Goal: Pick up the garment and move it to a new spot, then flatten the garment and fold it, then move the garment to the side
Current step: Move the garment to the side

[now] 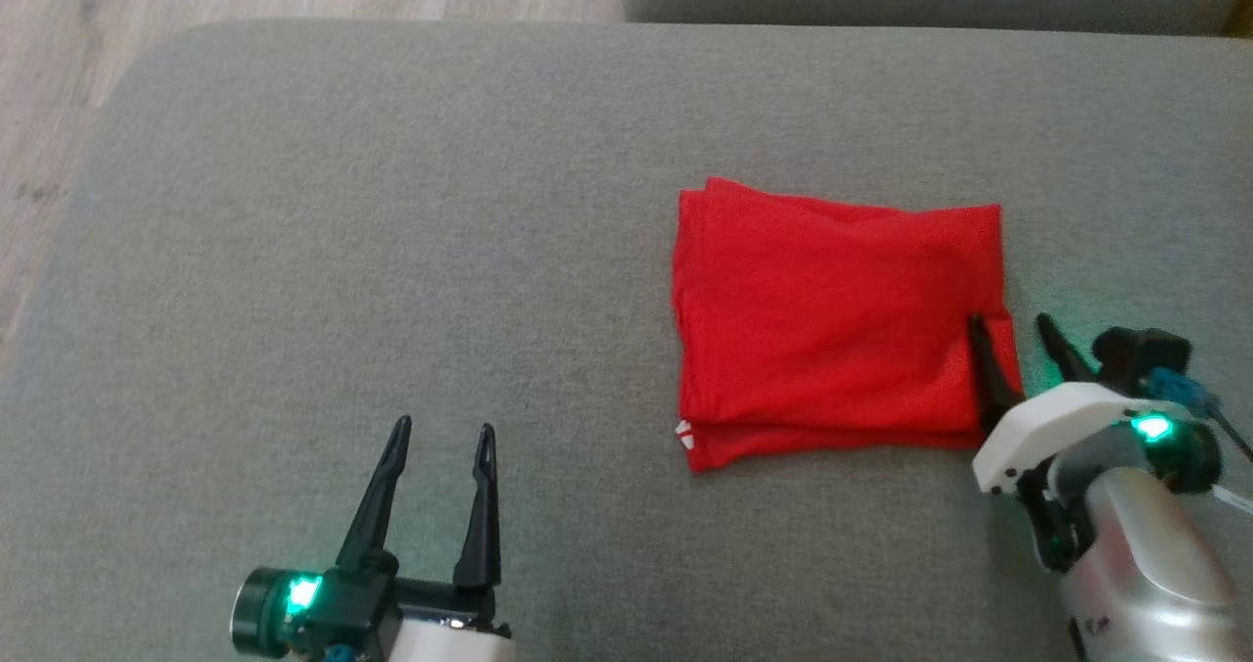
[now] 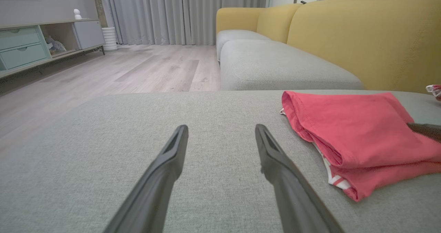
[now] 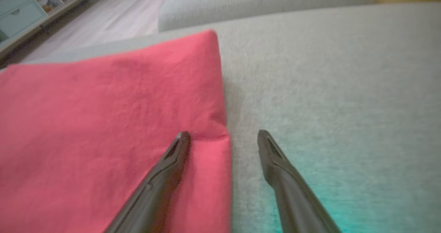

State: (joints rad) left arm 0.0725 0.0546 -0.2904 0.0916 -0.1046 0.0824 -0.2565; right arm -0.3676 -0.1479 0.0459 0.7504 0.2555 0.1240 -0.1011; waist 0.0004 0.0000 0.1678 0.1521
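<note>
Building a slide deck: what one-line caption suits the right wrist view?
Open right hand straddles the edge of the folded red garment on the grey cushion.

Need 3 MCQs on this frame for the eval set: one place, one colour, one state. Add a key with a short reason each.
1. Where is the right end effector relative to the garment?
A. Astride its right edge
B. Over its left edge
C. Over its far edge

2. What colour is the garment?
A. Blue
B. Red
C. Yellow

3. What state is the left end effector in?
A. Shut on the garment
B. Shut on nothing
C. Open, holding nothing

Key:
1 A: one finger lies over the cloth and the other over the grey cushion.
2 B: the folded cloth is red in the head view.
3 C: its fingers stand apart over bare cushion, well left of the garment.
</note>
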